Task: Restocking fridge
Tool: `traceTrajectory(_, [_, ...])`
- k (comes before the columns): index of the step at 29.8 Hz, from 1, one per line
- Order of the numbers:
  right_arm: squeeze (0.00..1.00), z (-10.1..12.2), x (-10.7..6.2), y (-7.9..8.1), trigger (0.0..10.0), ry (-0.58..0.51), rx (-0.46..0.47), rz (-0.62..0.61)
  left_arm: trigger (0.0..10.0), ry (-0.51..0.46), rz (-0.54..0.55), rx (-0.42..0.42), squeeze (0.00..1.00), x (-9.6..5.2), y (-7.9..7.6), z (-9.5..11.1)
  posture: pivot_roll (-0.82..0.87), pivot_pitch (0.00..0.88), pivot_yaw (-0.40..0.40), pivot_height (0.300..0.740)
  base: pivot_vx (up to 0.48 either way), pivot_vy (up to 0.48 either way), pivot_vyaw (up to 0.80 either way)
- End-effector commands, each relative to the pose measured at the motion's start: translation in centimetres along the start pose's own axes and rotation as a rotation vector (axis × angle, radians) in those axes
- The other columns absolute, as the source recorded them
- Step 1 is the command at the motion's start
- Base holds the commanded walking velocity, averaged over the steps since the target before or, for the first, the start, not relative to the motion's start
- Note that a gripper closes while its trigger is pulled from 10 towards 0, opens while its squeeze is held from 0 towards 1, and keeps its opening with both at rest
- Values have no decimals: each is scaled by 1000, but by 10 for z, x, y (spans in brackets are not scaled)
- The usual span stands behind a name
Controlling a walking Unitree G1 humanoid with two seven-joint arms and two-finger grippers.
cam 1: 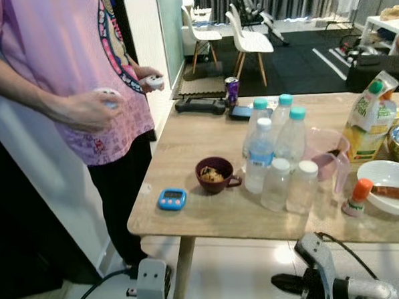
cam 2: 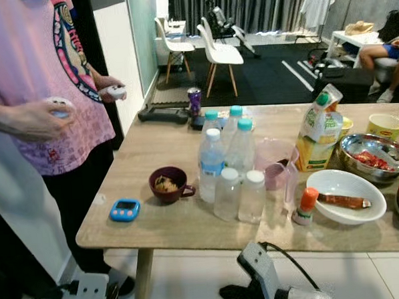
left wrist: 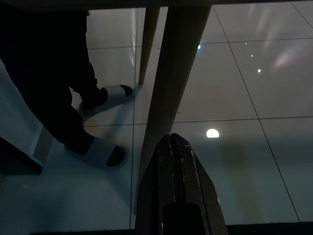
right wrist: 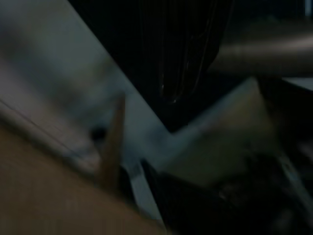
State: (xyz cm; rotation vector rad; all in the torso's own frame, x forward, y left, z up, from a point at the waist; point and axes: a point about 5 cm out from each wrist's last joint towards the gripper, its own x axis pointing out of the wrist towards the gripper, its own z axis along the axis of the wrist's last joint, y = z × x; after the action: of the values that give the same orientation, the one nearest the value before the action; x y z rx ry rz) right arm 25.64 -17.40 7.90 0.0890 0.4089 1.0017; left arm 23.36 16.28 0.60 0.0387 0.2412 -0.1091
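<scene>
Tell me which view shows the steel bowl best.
The right eye view: the whole steel bowl with red food sits behind the white bowl. In the left eye view it is cut off at the edge. The dark wrist views face elsewhere.

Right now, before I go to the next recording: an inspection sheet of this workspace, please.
Surface: wooden table, crowded.
Job's things: water bottles clustered mid-table; juice carton behind them to the right.
Clutter: maroon cup, blue timer, purple can, white bowl, metal bowl.
Grippers: left gripper hangs by a table leg, fingers together; right gripper low at the near edge.
Cables: black cable on right arm.
Surroundings: person holding controllers; white chairs behind.
</scene>
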Motion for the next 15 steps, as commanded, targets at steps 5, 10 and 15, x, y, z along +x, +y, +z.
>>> traceTrajectory(5, [0,36,3,2,10000,-228,38,3,10000,9,10,5,0,-2,3,-1,37,101,9,740,0,0,0])
traceTrajectory(10, [835,60,9,-10,10000,-440,96,-187,10000,8,13,4,0,-2,4,0,40,102,10,740,0,0,0])
traceTrajectory(15, [1000,76,7,-8,10000,-562,158,-205,10000,5,17,3,0,-2,4,1,39,103,12,740,0,0,0])
